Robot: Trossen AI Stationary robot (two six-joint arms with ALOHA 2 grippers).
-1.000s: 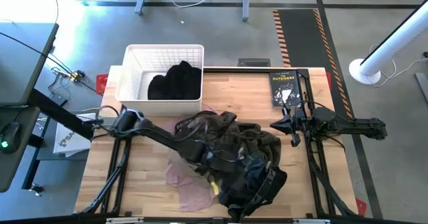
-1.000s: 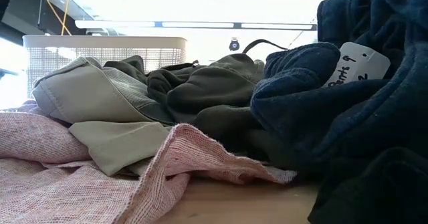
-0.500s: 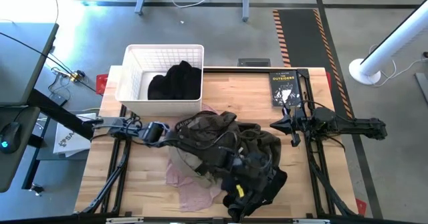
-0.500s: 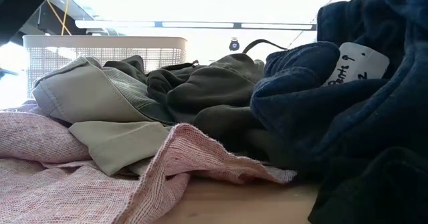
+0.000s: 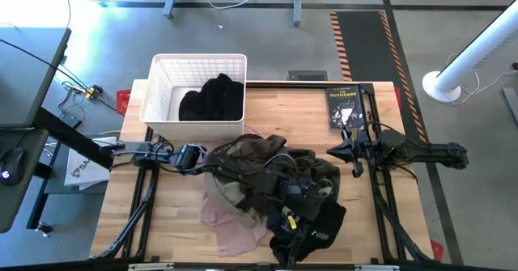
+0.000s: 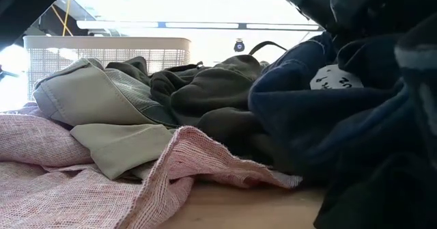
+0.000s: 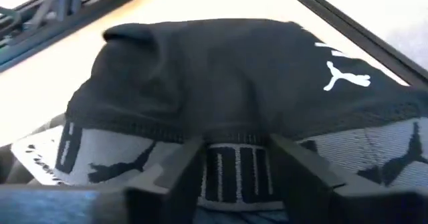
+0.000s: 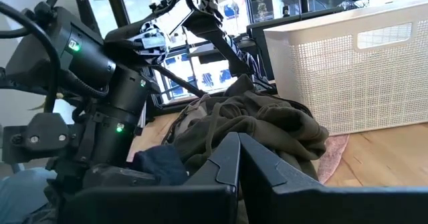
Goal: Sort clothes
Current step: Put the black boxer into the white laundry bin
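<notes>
A pile of clothes lies mid-table: a dark olive-brown garment point(image 5: 267, 162), a khaki one point(image 5: 229, 194), a pale pink one point(image 5: 235, 232) flat on the wood, and a black garment point(image 5: 317, 221) with a grey lettered waistband at the near side. My left gripper point(image 5: 291, 222) is down on the black garment and closing on its band point(image 7: 234, 174). My right gripper point(image 5: 336, 151) is shut and empty, hovering right of the pile. Another black garment point(image 5: 212, 99) lies in the white basket point(image 5: 162, 69). My left gripper is closing its two fingers on the black garment's grey lettered waistband point(image 7: 234, 177), with the black cloth bunched just beyond the fingertips. The fingers come from above, slanting down. The garment rests on the pile and the table; one layer or several, I cannot tell.
A black paperback book point(image 5: 343, 107) lies at the table's far right. The basket stands at the far left corner. Bare wood shows at the near left point(image 5: 162, 214) and along the right side. Monitors and gear stand beyond the table's left edge.
My left arm has moved its elbow right, toward the pile, and its gripper has come down onto the black garment at the near side of the pile. The garment's fold with the white tag has been pushed down and sideways. The other clothes lie as before.
</notes>
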